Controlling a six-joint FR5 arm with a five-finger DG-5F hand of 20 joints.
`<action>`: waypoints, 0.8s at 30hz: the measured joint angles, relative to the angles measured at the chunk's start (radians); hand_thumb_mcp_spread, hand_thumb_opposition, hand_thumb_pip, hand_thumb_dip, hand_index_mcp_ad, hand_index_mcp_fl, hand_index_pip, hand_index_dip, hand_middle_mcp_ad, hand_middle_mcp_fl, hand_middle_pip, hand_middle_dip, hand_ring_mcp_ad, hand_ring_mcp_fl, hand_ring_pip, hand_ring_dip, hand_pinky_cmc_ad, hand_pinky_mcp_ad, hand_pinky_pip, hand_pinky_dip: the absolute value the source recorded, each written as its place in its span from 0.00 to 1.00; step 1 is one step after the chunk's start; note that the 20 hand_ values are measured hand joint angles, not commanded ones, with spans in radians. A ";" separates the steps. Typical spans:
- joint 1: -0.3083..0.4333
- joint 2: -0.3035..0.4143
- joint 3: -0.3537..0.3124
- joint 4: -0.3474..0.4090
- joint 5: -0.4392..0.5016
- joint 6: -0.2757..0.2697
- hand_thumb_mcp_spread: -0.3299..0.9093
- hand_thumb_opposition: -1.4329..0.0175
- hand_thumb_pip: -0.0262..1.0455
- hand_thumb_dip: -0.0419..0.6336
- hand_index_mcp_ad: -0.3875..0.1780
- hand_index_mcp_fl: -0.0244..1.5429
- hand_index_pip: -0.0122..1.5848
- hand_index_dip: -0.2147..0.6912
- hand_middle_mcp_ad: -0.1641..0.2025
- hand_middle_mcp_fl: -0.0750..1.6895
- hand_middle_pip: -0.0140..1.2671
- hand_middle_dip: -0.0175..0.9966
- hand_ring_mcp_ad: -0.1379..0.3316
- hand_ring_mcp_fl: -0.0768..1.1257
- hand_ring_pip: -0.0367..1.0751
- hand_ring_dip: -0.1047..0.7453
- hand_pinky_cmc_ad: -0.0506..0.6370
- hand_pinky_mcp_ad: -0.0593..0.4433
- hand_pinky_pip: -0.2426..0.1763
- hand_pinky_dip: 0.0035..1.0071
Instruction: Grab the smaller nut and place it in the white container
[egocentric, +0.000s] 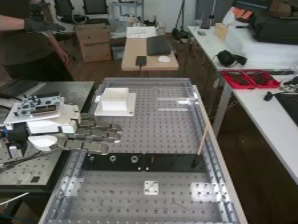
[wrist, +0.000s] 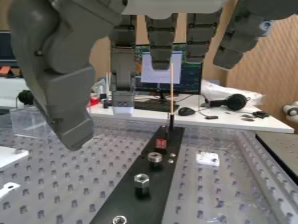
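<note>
1. Hanging above the left edge of the counter (egocentric: 165, 134), the robot hand (egocentric: 92, 137) is open and empty, fingers nearly straight and thumb well apart, a pose that likely leaves room to close round a nut.
2. A slimmer nut (wrist: 142, 182), judged the likelier target, stands beside a wider nut (wrist: 155, 158) on a black strip (egocentric: 174, 162) crossing the counter toward its near end. The spacing probably gives fingers access, though a third metal piece (wrist: 119, 220) leaves the choice uncertain.
3. Near the far left corner, the white container (egocentric: 115, 102) sits on a white plate (egocentric: 132, 103), apparently placed within the arm's reach.
</note>
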 joint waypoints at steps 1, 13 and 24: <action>0.000 -0.002 0.000 0.005 -0.001 0.002 0.60 0.43 0.55 0.37 0.52 0.13 0.74 0.29 0.67 0.09 0.12 0.16 0.64 0.07 0.12 0.15 0.53 0.55 0.37 0.19; 0.003 -0.022 -0.015 0.040 -0.017 0.000 0.60 0.42 0.55 0.37 0.50 0.14 0.82 0.33 0.67 0.11 0.12 0.16 0.64 0.07 0.12 0.15 0.53 0.57 0.40 0.19; 0.013 -0.034 -0.030 0.078 -0.010 0.032 0.60 0.42 0.55 0.37 0.50 0.12 0.83 0.33 0.65 0.11 0.12 0.17 0.60 0.07 0.12 0.16 0.53 0.58 0.43 0.19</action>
